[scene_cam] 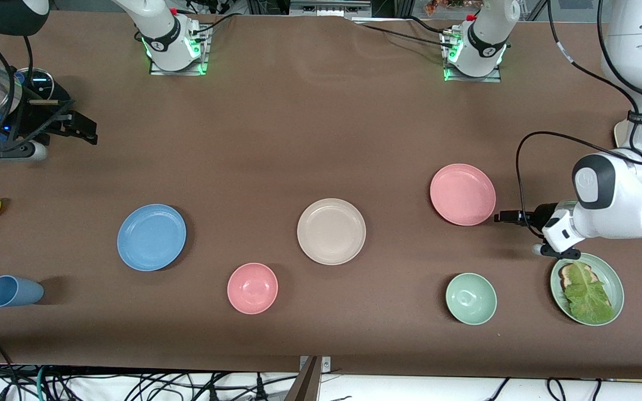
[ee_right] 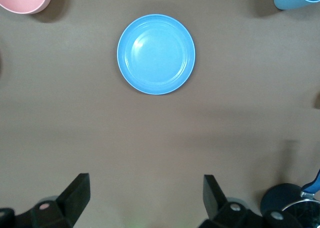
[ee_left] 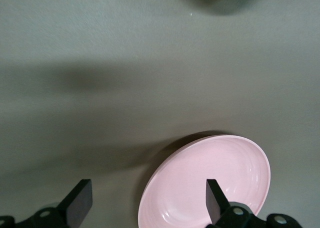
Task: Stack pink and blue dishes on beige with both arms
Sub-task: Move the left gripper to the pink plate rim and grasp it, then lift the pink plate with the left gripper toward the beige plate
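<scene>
Brown desk (scene_cam: pixel 310 139) before you, one beige plate (scene_cam: pixel 331 231) mid-desk, one pink plate (scene_cam: pixel 462 194) beside the released left end effector (scene_cam: pixel 507 216), one blue plate (scene_cam: pixel 151 237) toward the right arm's end, right end effector (scene_cam: pixel 78 127) released, two bowls, one cup.

The left pincer (scene_cam: pixel 507 216) hangs low at the left arm's end of the table, its wrist bent so the fingers (ee_left: pixel 80 202) point mostly down, jaws spread wide and empty. The right pincer (scene_cam: pixel 78 125) hovers at the right arm's end, fingers (ee_right: pixel 77 193) likewise wide apart, nothing held
</scene>
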`<state>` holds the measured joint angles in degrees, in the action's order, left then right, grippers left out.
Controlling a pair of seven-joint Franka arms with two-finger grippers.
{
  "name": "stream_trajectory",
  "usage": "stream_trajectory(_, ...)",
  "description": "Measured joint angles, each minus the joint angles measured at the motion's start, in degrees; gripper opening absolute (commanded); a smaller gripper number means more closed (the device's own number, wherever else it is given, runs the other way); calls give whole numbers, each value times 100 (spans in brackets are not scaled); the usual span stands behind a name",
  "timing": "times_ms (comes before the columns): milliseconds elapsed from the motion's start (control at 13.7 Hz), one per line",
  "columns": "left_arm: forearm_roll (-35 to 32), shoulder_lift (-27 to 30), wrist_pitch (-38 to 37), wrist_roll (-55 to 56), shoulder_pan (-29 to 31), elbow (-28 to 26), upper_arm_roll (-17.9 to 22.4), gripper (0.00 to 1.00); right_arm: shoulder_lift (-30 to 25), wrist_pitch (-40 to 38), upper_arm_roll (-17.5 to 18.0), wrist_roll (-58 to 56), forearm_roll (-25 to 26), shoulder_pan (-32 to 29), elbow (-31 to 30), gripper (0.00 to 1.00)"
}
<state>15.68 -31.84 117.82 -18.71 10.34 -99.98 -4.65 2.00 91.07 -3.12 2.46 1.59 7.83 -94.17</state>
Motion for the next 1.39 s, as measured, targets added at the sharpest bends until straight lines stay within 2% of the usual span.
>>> stream_trajectory(365, 102, 999, 1366, -335, -27, -1526, -44, 100, 0, -2, 0, 0, 0, 0, 0, 100)
stream_trajectory(584, 823, 1232, 1780, -887, -23, -2201, -39, 100, 0, -3, -1, 0, 0, 0, 0, 100)
stream_trajectory(803, 1273, 1166, 1863, -1303, 7, -2424, -20, 100, 0, -3, -1, 0, 0, 0, -1, 100)
stream_trajectory(1094, 1473, 1034, 1869, -1641, 87, -2450, 7, 100, 0, -4, -1, 0, 0, 0, -1, 100)
stream_trajectory(1386, 1970, 854, 1871, -2024, 188, -2497, 8, 100, 0, -7, -3, 0, 0, -1, -1, 100)
